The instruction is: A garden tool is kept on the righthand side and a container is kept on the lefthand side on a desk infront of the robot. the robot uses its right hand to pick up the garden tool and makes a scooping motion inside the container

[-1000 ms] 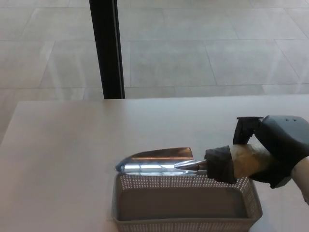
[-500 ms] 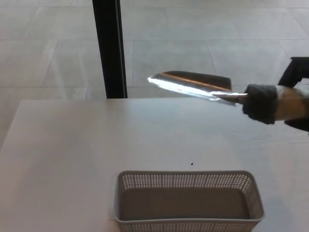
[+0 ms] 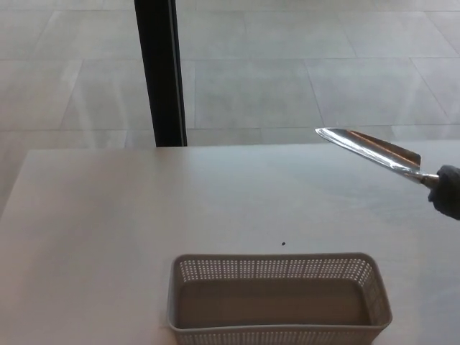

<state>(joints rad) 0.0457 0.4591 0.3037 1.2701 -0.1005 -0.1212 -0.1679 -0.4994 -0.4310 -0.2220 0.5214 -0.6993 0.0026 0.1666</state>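
A shiny metal garden trowel (image 3: 370, 149) hangs in the air over the right side of the desk, its blade pointing up and to the left. At the picture's right edge only the dark front of the trowel's handle shows. A grey perforated basket (image 3: 279, 269) stands at the near edge of the desk, well below and left of the trowel, with nothing inside it. My left hand is out of the picture.
The pale desk top (image 3: 129, 215) stretches around the basket, with a tiny dark speck (image 3: 283, 244) just behind it. A black vertical post (image 3: 159, 72) stands beyond the desk's far edge on a tiled floor.
The trowel has moved off from over the basket to the right and farther back, and its blade has tilted up. My right hand has slid out of the picture at the right edge.
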